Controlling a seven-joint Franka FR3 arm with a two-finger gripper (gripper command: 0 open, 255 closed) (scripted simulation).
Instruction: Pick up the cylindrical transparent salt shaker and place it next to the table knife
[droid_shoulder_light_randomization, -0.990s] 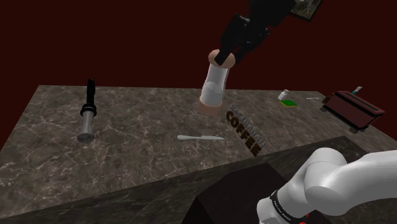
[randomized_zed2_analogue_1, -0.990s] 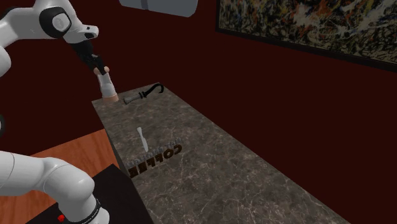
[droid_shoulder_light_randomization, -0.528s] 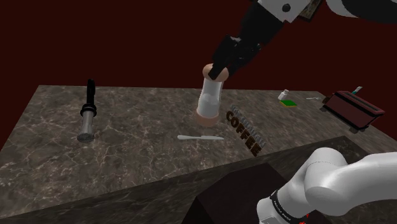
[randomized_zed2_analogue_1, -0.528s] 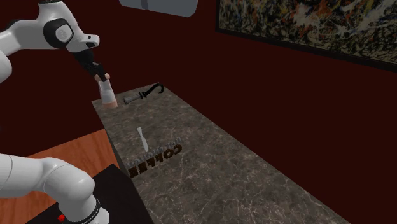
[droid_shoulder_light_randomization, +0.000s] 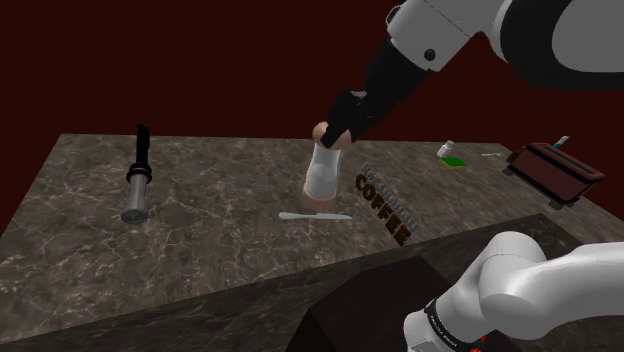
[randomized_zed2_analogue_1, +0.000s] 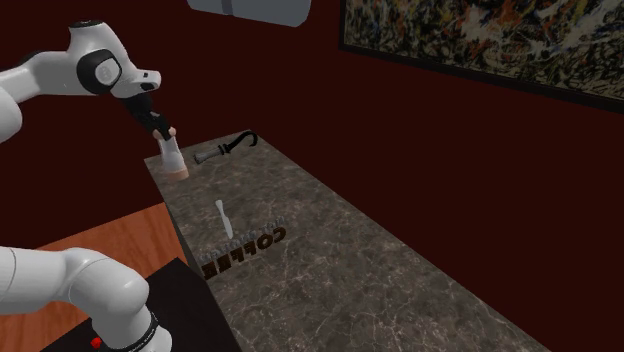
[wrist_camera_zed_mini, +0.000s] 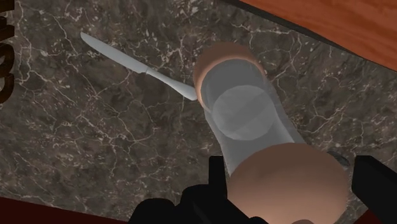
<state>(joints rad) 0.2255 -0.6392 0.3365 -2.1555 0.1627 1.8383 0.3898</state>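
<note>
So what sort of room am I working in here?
Likely a home kitchen or coffee corner: a dark marbled countertop, brown COFFEE letters on it, and a table knife beside them.

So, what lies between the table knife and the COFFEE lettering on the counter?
Nothing: a bare stretch of veined dark countertop separates the knife from the COFFEE lettering, as the shoulder and second exterior views both show.

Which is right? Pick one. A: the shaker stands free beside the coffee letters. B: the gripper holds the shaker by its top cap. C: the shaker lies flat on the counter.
B: the gripper clasps the shaker at its tan cap, base close to the knife.
</note>
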